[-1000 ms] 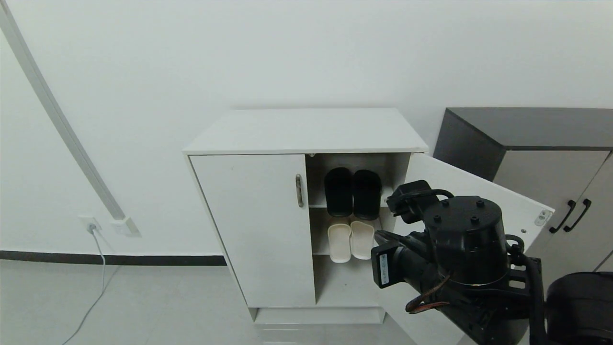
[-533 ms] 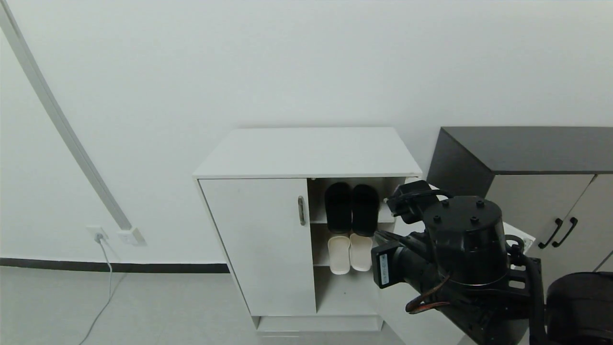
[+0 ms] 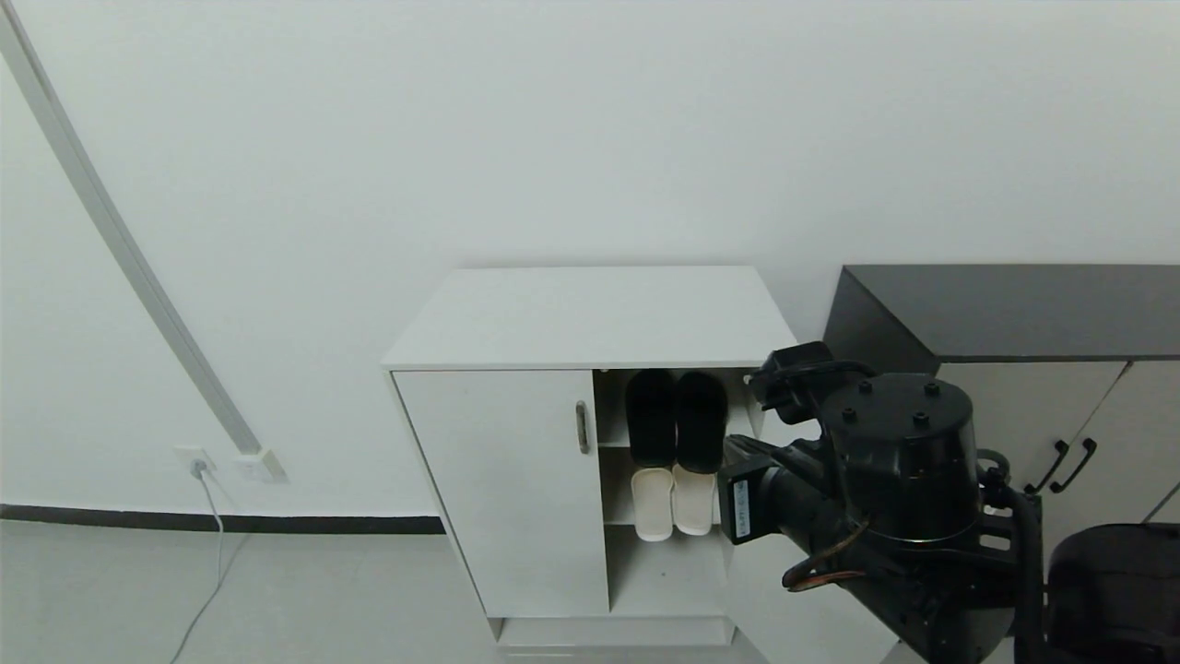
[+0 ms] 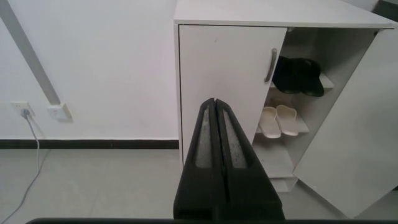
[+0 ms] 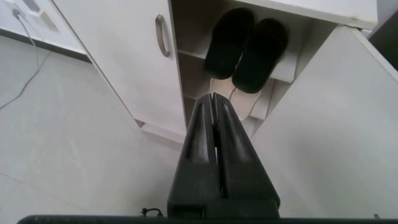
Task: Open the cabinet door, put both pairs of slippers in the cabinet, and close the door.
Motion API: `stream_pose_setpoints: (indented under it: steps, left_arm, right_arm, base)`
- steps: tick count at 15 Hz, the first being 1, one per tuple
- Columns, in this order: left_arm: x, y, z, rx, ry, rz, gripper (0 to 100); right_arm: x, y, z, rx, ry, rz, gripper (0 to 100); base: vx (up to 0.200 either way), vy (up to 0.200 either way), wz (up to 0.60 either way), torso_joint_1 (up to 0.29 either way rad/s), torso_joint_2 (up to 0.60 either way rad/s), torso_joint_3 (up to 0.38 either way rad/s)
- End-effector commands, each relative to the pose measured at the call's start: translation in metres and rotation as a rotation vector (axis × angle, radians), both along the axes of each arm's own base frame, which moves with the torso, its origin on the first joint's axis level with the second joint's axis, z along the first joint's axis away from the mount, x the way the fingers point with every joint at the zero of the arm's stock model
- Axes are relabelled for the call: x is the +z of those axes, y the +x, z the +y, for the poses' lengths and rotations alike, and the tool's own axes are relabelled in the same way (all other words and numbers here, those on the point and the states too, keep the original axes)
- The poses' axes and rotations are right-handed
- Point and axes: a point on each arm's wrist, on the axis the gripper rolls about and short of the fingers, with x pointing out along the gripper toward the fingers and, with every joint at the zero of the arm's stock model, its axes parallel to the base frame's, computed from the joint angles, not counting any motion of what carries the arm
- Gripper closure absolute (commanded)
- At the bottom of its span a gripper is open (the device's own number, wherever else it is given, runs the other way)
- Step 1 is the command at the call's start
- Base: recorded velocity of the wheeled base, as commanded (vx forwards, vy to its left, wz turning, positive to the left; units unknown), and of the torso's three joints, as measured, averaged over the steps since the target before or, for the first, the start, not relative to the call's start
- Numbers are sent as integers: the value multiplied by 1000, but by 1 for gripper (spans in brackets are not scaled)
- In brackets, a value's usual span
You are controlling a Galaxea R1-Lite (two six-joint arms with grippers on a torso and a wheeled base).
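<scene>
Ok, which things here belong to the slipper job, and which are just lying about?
Job: white cabinet, its open door, black slippers, white slippers just beneath them.
Lying about: dark cabinet, wall socket.

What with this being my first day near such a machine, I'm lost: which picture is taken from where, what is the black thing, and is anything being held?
It is a two-armed robot on wheels. The wide picture comes from a camera on its head; the black bulk there is its right arm. The other two come from cameras on its wrists, each looking along its own claw: the left claw and the right claw, both shut and holding nothing. Ahead stands a white cabinet, its left door shut and its right door swung open. Inside, black slippers sit on the upper shelf, white slippers on the shelf below.
</scene>
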Motion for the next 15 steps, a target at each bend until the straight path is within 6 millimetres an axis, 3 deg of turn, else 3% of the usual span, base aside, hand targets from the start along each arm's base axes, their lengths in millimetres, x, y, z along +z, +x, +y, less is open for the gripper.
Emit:
stream_pose_setpoints:
  steps: [1,3,9,15]
  left_arm:
    - [0,0,0,0,-1,0,100]
    - [0,0,0,0,-1,0,100]
    - [0,0,0,0,-1,0,100]
    - [0,0,0,2,-1,0,100]
  right_arm:
    - [-2,0,0,0,-7,4,100]
    - [-3,0,-1,0,-16,3,100]
    - [-1,3,-4,-11,-9,-8,100]
    - [-1,7,-9,-32,-14,-17,100]
  base:
    - [0,0,0,0,0,0]
    - [0,0,0,0,0,0]
    - [0,0,-600,6,-1,0]
    - [0,0,0,0,0,0]
